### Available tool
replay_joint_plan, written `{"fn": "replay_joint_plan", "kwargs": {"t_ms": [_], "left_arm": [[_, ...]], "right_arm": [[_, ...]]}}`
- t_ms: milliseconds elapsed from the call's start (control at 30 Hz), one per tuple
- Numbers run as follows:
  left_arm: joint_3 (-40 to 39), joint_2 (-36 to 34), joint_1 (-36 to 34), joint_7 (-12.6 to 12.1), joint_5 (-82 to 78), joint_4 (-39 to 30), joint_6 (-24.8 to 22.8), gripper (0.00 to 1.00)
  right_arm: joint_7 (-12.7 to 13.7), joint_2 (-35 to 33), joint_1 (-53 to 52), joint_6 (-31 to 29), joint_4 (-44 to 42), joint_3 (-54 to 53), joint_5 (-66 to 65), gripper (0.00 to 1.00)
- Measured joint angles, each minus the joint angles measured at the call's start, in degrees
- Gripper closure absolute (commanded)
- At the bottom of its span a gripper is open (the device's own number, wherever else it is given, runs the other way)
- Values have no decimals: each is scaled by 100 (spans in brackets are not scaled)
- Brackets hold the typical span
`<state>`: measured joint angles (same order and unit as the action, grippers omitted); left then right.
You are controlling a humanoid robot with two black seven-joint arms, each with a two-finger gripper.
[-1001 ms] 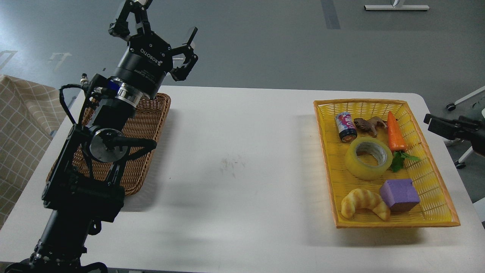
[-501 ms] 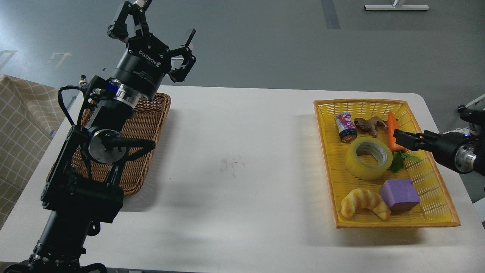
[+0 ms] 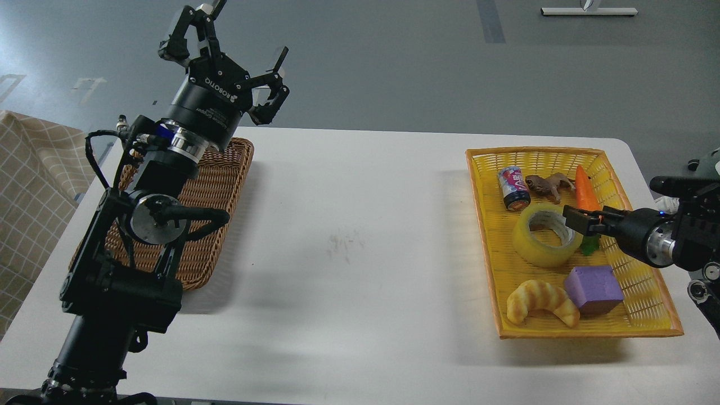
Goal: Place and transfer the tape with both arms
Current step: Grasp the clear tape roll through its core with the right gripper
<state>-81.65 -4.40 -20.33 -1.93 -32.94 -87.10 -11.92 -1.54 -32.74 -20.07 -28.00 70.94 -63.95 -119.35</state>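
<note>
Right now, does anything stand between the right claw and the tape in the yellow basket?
Nothing visible does. The right claw is already at the right rim of the tape; the carrot lies just behind it, beside the path.

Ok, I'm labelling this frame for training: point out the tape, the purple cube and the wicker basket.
tape (image 3: pixel 534 247): head view, on its yellow outer wall.
purple cube (image 3: pixel 592 281): head view, on its top face.
wicker basket (image 3: pixel 225 169): head view, on its woven floor near the right rim.

Both arms are black with silver round joints and looped black cables; the left hand (image 3: pixel 236 39) bears white "ROBOTIQ" lettering.
</note>
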Motion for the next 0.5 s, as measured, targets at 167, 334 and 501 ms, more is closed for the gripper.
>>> {"fn": "replay_joint_plan", "kwargs": {"t_ms": [167,334,501], "left_arm": [[0,1,24,0,-2,0,6,2],[-33,-2,75,0,-2,0,6,2],[-35,-8,133,1,-25,0,6,2]], "right_arm": [[86,83,4,0,-58,101,-1,19],[287,195,4,0,-182,127,-36,19],[353,265,4,0,-244,144,-44,29]]}}
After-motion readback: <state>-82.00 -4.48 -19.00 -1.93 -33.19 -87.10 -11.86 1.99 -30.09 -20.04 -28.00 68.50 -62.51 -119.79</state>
